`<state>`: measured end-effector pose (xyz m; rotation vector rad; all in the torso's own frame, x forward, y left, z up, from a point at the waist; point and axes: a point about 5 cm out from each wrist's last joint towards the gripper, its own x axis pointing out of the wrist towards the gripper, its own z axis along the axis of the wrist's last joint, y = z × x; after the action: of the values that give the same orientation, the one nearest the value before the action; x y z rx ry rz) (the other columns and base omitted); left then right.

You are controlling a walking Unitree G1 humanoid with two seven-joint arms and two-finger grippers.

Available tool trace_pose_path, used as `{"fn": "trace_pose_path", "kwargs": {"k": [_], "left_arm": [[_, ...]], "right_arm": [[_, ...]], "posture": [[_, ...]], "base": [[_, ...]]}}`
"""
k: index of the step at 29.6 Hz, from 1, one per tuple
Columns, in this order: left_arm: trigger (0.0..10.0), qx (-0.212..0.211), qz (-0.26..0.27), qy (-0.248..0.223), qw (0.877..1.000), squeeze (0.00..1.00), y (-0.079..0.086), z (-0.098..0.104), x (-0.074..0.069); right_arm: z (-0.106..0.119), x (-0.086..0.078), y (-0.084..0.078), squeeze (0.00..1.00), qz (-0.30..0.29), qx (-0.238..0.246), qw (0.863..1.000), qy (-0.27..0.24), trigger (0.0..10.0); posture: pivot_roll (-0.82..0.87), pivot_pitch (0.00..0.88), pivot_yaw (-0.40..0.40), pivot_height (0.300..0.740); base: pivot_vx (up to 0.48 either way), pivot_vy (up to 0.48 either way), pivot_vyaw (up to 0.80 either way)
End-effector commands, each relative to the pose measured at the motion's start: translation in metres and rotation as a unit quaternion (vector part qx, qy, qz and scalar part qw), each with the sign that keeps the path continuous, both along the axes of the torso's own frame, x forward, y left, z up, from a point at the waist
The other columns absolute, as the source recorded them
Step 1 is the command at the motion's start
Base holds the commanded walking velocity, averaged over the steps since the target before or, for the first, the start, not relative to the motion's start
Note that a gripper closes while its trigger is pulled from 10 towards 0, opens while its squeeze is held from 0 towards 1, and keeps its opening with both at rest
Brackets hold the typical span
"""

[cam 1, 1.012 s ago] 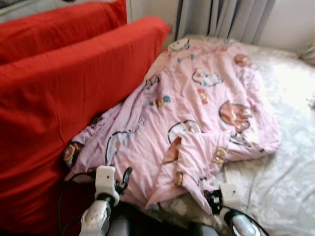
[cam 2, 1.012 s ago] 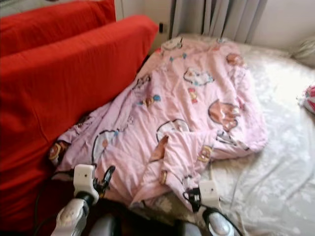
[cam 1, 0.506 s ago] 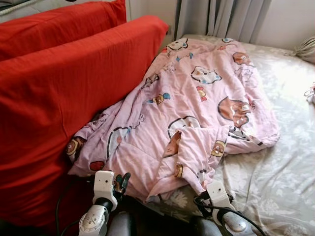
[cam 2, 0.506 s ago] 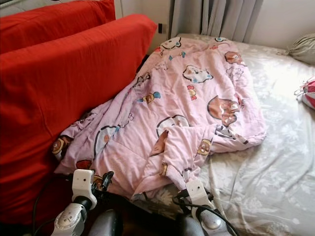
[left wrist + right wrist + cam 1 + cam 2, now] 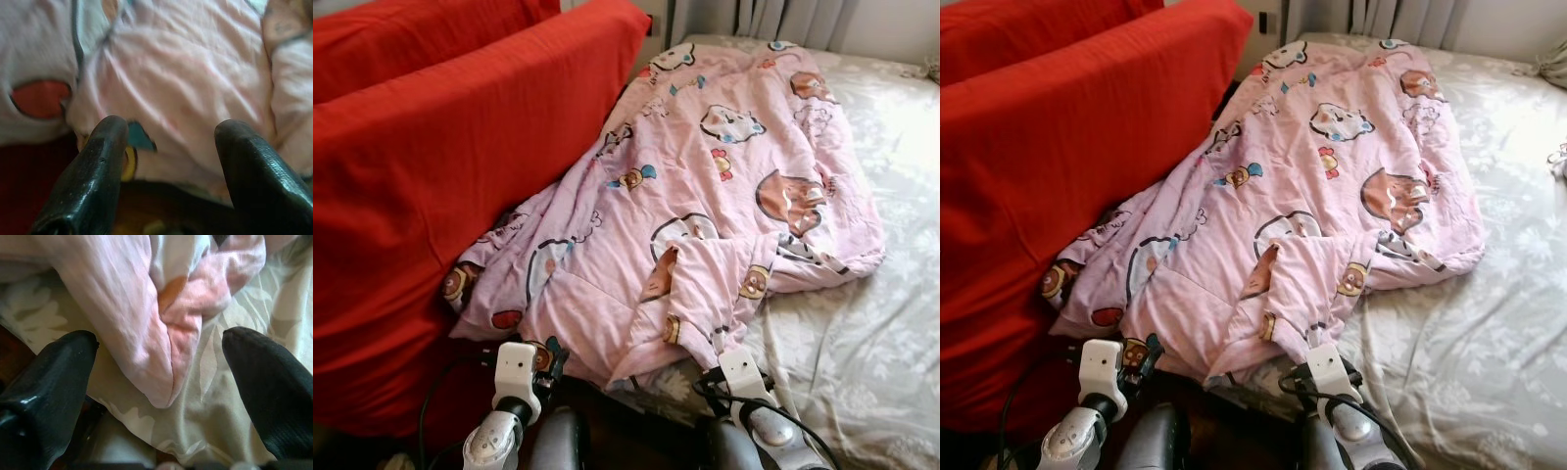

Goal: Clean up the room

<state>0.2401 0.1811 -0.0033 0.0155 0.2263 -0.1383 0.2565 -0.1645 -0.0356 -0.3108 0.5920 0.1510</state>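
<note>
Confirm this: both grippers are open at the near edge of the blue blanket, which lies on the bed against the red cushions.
Wrong colour. The blanket is pink with cartoon prints, as the left eye view shows. The rest holds: the left gripper and right gripper are open at its near edge, and it lies on the bed against the red cushions.

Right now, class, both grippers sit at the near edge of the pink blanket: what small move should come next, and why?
Probably ease both grippers forward onto the hem and close. The left gripper and right gripper are open, each with the pink blanket's near edge between its fingers but not yet pinched. The blanket lies crumpled against the red cushion, so gripping two points should let it be spread or folded.
</note>
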Motion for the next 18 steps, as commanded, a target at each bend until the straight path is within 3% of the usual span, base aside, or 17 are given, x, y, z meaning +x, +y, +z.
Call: {"fn": "trace_pose_path", "kwargs": {"k": [1,11,17,18], "left_arm": [[10.0,0.008,-0.004,-0.003,1.000,0.00,0.001,-0.001,-0.006],[10.0,0.000,-0.014,-0.055,0.998,0.00,-0.007,0.021,-0.007],[10.0,-0.001,-0.015,-0.063,0.998,0.00,-0.009,0.027,-0.010],[10.0,-0.001,-0.014,-0.064,0.998,0.00,-0.009,0.028,-0.012]], "right_arm": [[-0.003,-0.004,0.001,0.00,-0.002,-0.004,1.000,0.004,10.0],[0.003,0.003,-0.002,0.00,-0.006,-0.009,1.000,-0.015,10.0],[0.008,0.009,-0.002,0.00,-0.009,-0.015,0.999,-0.027,10.0],[0.009,0.011,-0.003,0.00,-0.010,-0.020,0.999,-0.030,4.9]], "posture": [[0.19,0.260,0.023,0.631],[0.21,0.315,0.027,0.631],[0.22,0.326,0.025,0.631],[0.22,0.332,0.023,0.631]], "base": [[0.000,0.000,0.00],[0.000,0.000,0.00],[0.000,0.000,0.00],[0.000,0.000,0.00]]}}
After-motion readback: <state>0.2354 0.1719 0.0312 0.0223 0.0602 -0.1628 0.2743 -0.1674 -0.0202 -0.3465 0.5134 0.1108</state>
